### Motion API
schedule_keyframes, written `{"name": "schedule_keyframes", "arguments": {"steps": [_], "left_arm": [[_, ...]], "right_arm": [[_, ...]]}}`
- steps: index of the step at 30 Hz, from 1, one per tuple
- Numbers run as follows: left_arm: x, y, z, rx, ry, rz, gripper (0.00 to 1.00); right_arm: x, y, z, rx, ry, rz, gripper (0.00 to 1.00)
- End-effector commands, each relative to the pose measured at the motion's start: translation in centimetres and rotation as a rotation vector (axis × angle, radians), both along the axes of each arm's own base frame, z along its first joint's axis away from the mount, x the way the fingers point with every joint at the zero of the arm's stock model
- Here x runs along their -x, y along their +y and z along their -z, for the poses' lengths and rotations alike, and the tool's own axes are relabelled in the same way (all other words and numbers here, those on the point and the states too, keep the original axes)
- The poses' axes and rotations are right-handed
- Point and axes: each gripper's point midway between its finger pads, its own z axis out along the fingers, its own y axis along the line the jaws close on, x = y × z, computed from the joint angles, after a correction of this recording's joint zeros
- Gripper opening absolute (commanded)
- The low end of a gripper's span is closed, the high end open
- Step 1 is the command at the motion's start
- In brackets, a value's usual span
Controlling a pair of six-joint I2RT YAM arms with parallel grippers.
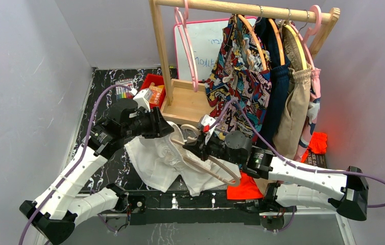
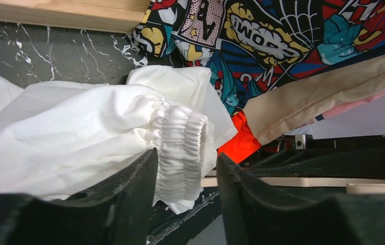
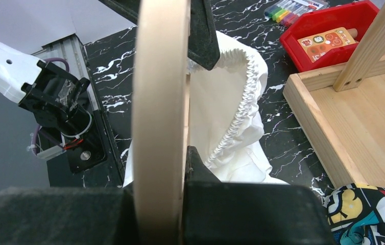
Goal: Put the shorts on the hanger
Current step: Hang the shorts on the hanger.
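Observation:
The white shorts (image 1: 154, 163) lie crumpled on the black marble table, with the gathered waistband raised at their right side. My left gripper (image 1: 167, 127) is at that waistband. In the left wrist view the waistband (image 2: 180, 148) hangs between the spread jaws (image 2: 185, 155), touching the left finger with a gap to the right one. My right gripper (image 1: 198, 145) is shut on the cream hanger (image 1: 216, 168), holding it over the shorts. In the right wrist view the hanger's bar (image 3: 160, 102) stands clamped between the jaws (image 3: 162, 153), with the shorts' open waistband (image 3: 241, 97) right behind it.
A wooden clothes rack with a box base (image 1: 185, 102) stands behind, carrying a comic-print garment (image 1: 241, 76), a navy one and tan shorts (image 1: 292, 112) on hangers. A red bin (image 1: 154, 92) and markers (image 1: 124, 92) sit at the back left. An orange cloth (image 1: 244, 189) lies under the right arm.

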Motion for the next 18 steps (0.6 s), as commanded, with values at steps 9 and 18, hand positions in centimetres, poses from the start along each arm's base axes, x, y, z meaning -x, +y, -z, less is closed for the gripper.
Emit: {"name": "schedule_keyframes", "arguments": {"steps": [9,18], "left_arm": [[0.8,1.9,-3.3,0.004,-0.107,-0.039,0.72],[1.5,4.6,-3.3,-0.042,-0.164,-0.119,0.77]], "right_arm": [[-0.8,-0.6,-4.4,-0.177,-0.047,0.071,0.00],[-1.9,-1.8,-5.7,-0.246,-0.064,0.153,0.00]]}}
